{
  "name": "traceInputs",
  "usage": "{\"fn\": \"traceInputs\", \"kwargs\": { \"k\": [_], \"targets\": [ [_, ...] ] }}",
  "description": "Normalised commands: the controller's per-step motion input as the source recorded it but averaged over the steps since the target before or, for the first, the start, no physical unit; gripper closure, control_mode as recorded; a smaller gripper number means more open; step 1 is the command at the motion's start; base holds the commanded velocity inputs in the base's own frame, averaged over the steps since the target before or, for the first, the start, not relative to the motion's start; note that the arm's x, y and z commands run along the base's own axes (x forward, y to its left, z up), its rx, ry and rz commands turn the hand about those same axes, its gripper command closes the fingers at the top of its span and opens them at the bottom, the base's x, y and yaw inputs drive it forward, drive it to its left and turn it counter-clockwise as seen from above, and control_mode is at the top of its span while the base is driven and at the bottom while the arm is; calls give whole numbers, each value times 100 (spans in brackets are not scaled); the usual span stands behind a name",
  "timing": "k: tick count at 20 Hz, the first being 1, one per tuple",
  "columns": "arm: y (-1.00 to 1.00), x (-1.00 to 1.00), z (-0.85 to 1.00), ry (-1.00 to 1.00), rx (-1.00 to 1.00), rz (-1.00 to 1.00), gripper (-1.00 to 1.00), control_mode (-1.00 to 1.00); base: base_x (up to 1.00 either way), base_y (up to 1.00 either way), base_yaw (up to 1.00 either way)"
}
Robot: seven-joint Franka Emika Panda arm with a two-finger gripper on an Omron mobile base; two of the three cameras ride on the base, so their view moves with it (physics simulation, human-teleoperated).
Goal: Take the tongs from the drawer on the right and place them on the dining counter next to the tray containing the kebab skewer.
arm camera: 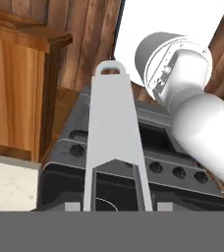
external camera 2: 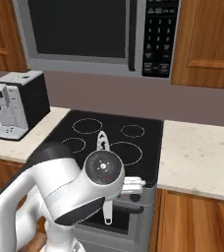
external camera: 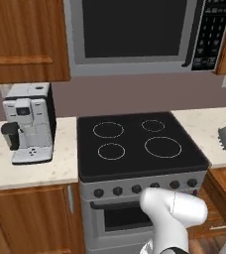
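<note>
Counting what we see: one pair of tongs [arm camera: 115, 147], one black stove [external camera: 137, 144] with four ring burners and a row of knobs along its front, one microwave [external camera: 140, 34] across the top of the frame, one coffee machine [external camera: 28, 124] at the left on the beige bench [external camera: 26, 171], and wooden cabinets around them. In the hand view the tongs run up the middle of the frame from the bottom edge, looped end at the top, with the stove front behind them. The fingers [arm camera: 115, 206] sit at the bottom edge on either side of the tongs, partly closed and apparently clamping them. In the right base view the tongs [external camera 2: 103, 142] poke up above the round wrist, over the stove top.
</note>
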Motion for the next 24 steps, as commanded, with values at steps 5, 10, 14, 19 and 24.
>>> {"fn": "traceInputs", "kwargs": {
  "k": [5,10,14,19,24],
  "targets": [
    [0,0,0,0,0,0,100,100,8,100,16],
    [0,0,0,0,0,0,100,100,-18,82,68],
    [0,0,0,0,0,0,100,100,-16,72,80],
    [0,0,0,0,0,0,100,100,-16,53,86],
    [0,0,0,0,0,0,100,100,-10,38,91]
  ]
}}
